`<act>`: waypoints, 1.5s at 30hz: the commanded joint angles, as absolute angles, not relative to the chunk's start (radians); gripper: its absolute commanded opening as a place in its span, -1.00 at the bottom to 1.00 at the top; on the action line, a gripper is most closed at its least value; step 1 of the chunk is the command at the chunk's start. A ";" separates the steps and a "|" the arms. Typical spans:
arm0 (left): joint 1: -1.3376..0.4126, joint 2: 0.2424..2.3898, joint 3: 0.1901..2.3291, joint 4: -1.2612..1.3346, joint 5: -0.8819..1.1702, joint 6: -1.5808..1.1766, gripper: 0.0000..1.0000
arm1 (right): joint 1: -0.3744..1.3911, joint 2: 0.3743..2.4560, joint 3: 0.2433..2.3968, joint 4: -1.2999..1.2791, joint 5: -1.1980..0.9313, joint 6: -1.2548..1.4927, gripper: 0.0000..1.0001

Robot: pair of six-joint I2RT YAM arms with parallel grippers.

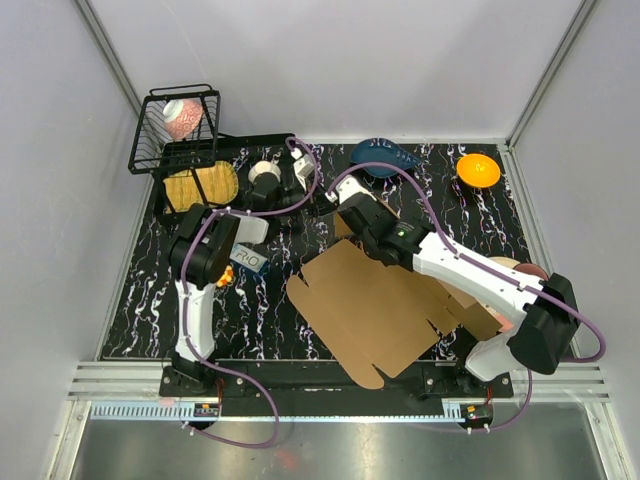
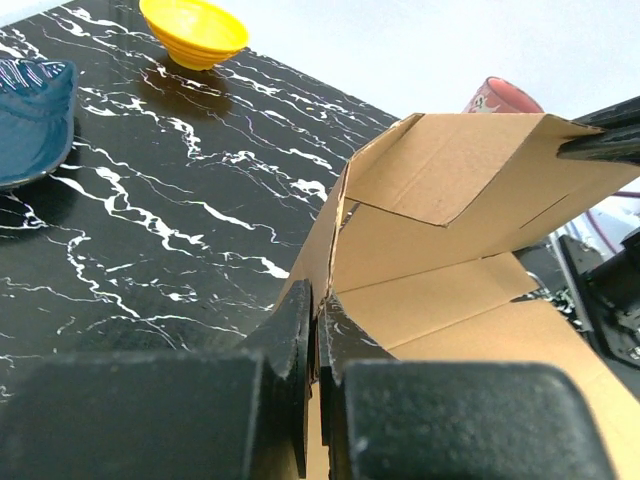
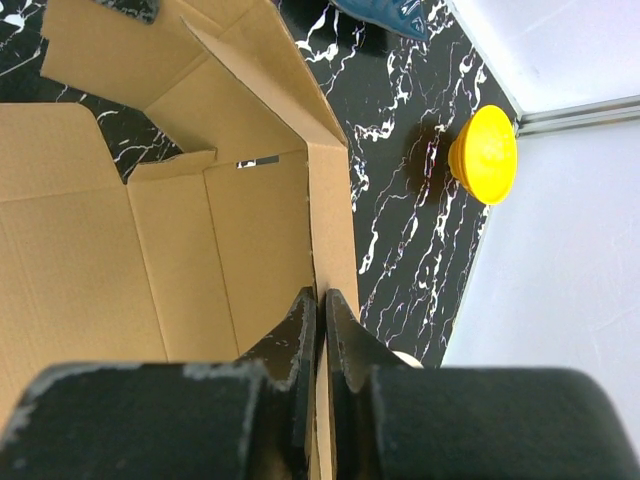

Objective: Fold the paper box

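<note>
- Paper box (image 1: pixel 370 310): a brown cardboard sheet, mostly flat, running from the centre to the lower right of the top frame. It lies on the black marbled table (image 1: pixel 150 300), with its far corner raised near mid-frame.
- Left gripper (image 2: pixel 318 315): at the bottom centre of the left wrist frame, its fingers are pinched tight on a thin cardboard edge. The panels rise toward the upper right, bent along their creases.
- Right gripper (image 3: pixel 320 305): at the bottom centre of its own frame, clamped in the same way on a box edge. One wall stands upright and the other panels spread to the left.
- From above, both claws crowd together at the raised corner, so I can't tell which flap each one holds.
- Yellow bowl (image 1: pixel 478 170): upper right of the top frame. The blue plate (image 1: pixel 385 157) sits to its left at the table's far edge. Both are clear of the box.
- Wire basket (image 1: pixel 150 140): upper left, with a patterned cup (image 1: pixel 183 115) inside and a round wooden plate (image 1: pixel 200 187) just below it.
</note>
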State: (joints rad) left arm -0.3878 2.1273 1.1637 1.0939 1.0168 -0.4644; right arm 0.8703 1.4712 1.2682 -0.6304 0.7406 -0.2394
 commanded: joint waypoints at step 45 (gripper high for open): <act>-0.699 1.730 0.827 0.930 0.184 -0.641 -0.88 | 1.003 1.465 0.959 -0.377 0.871 -0.462 -0.99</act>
State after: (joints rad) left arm -0.6731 1.7473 0.7937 0.8440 0.1921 -0.5625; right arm 0.9653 1.4540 1.0344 -0.3565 0.9657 -0.4740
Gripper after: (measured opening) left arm 0.061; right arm 0.084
